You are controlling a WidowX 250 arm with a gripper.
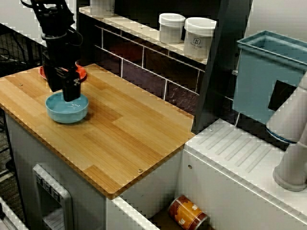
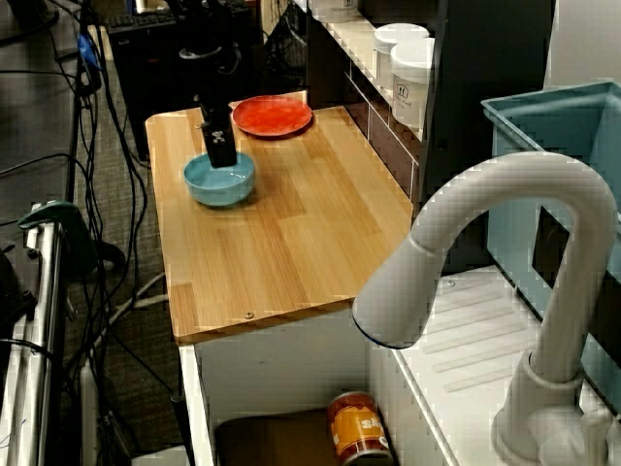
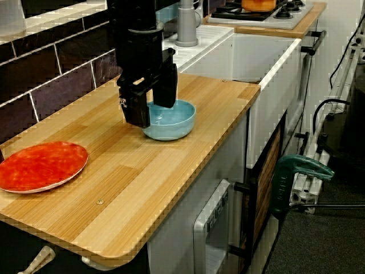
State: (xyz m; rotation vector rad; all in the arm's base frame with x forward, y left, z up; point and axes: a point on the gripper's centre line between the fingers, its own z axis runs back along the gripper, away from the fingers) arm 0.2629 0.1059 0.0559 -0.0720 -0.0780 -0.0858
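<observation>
Hanging over the blue bowl (image 3: 174, 123), the tool (image 3: 151, 114) is released: its fingers stand spread, one tip outside the bowl's rim and the other over its hollow, as the low view along the counter (image 3: 188, 171) shows. Whether either tip touches the rim I cannot tell. The bowl stands on the counter, with a red plate (image 3: 43, 165) well apart at the counter's far end. A can (image 1: 188, 213) lies in the sink (image 3: 268, 85).
</observation>
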